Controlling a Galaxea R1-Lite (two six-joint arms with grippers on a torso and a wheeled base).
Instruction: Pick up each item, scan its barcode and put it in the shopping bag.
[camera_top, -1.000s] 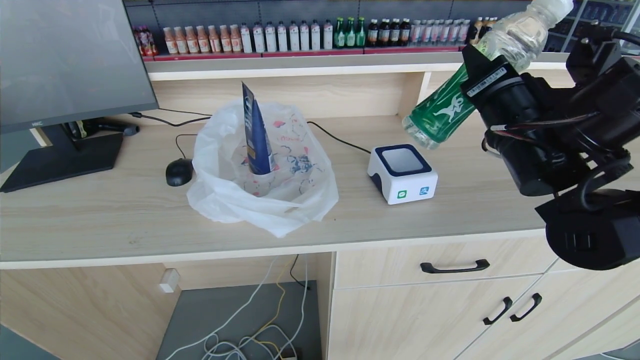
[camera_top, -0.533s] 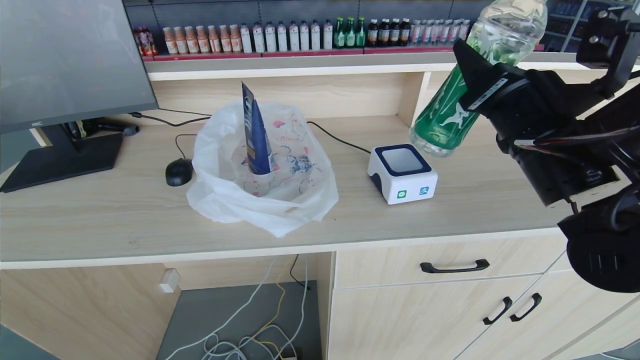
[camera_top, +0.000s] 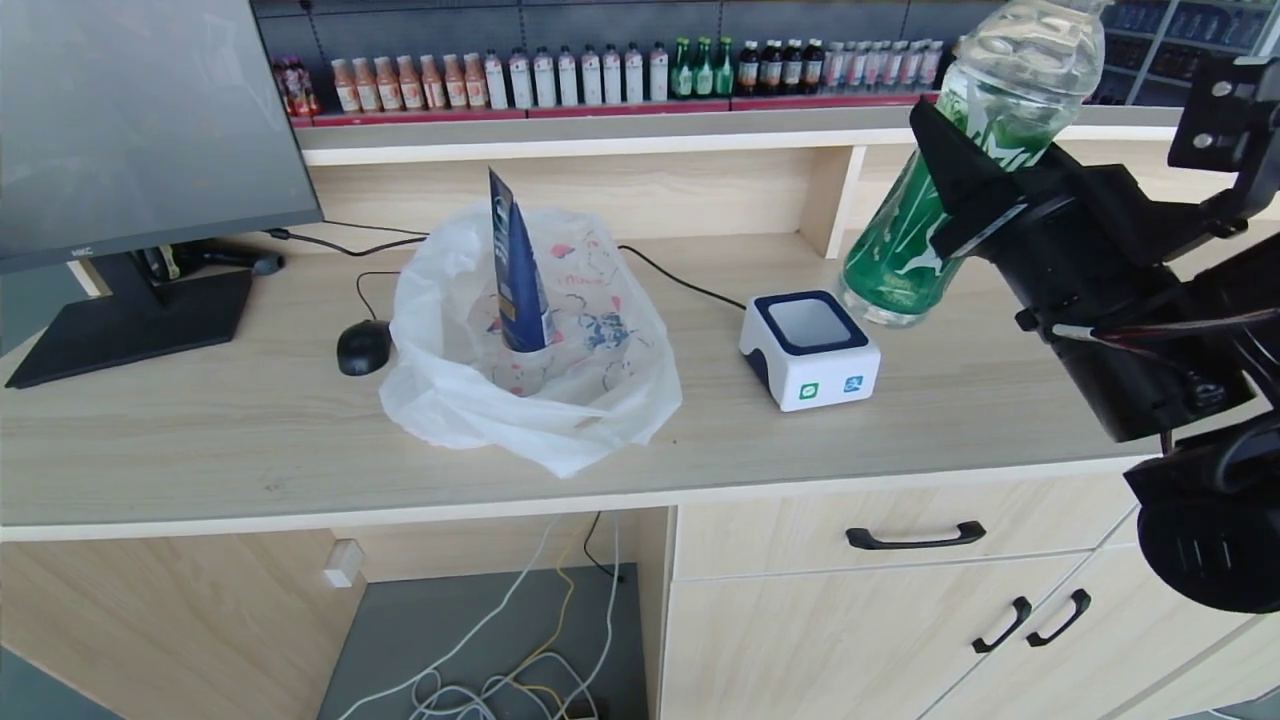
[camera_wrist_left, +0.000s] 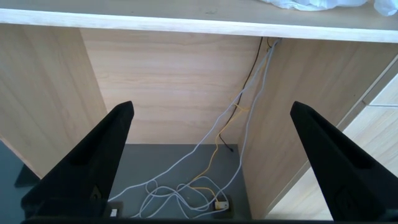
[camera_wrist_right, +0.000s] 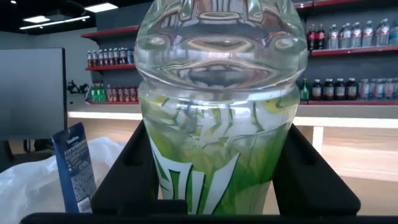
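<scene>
Two bare stretches of the surface (camera_top: 200, 440) give you room: the front strip along its near edge, ahead of the shopping bag (camera_top: 440, 390) and the scanner (camera_top: 810, 350), and the patch right of the scanner. At the back, a raised ledge and an upright panel (camera_top: 828, 200) close things in, and the panel stands near the bottle (camera_top: 900, 250). The mouse (camera_top: 362, 347) lies just beside the bag's left side, with the monitor (camera_top: 140, 130) farther left.

Over the last second the bottle has swung from a strong lean to a lesser one, and its base has sunk toward the surface, behind and to the right of the scanner. You cannot tell whether it touches. The head view shifted slightly; the bag, with the blue tube (camera_top: 515, 270) standing in it, and the scanner kept their places.

The right arm comes in from the right, and the right tool (camera_top: 960, 175) is clamped around the bottle's middle, neck upward. The left tool (camera_wrist_left: 211, 106) hangs below the surface's edge, fingers spread wide, facing the cables (camera_wrist_left: 205, 180).
</scene>
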